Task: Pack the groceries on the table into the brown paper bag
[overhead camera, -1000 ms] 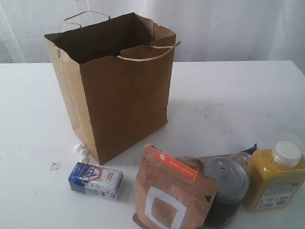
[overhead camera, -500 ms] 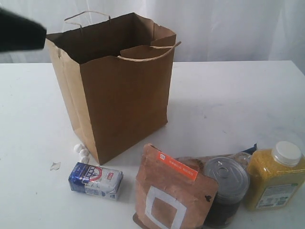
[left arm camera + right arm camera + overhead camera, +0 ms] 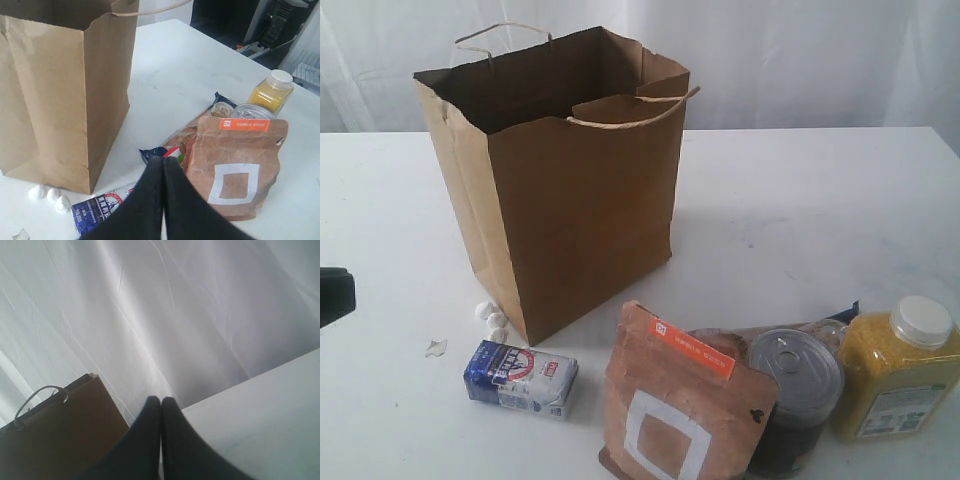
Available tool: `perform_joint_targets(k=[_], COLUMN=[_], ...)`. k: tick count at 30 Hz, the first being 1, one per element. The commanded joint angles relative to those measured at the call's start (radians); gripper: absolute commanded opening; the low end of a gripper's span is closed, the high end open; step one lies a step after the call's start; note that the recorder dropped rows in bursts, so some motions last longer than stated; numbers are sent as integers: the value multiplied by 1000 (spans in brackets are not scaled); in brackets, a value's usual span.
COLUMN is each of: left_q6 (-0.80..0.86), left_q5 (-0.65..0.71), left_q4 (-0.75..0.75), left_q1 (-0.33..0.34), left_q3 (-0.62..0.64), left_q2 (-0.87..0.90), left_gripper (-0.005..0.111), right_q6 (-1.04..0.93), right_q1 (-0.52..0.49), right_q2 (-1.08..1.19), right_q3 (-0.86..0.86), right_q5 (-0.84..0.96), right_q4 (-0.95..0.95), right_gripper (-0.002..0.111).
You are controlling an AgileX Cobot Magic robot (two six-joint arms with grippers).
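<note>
A creased white curtain hangs ahead of the right gripper, softly lit; far beyond the left gripper stands dark equipment

The brown pouch bears a white square outline; its orange label is illegible.

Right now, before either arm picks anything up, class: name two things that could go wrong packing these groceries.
1. The brown pouch, tin can and spaghetti pack sit crowded together, so lifting one may drag or tip its neighbours.
2. The brown paper bag has part of its rim folded inward, with a handle drooping at the mouth; an item could snag there or push the bag over.
</note>
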Motion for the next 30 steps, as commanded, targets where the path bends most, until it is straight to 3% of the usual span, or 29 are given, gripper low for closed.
perform_joint_targets(k=[1,11,19,25,30], left_q6=[-9,-7,-7,-7,-7], left_q5=[-6,-11,-39,-44,-55], left_q4=[-27,-27,-15,85,291], left_q1=[-4,-4,-4,-4,-4], left_q3=[4,7,139,255,358], left_q2=[-8,-8,-22,-135,-245], left_gripper=[0,0,0,0,0], right_q6=[1,3,3,3,3], right_q1=[-3,-3,-3,-3,-3], right_q2=[-5,-5,-5,-5,-5], right_q3=[5,5,5,5,5], right_q5=[-16,-74,-70,-67,-69], right_q4=[0,0,-3,-3,-3], right_gripper=[0,0,0,0,0])
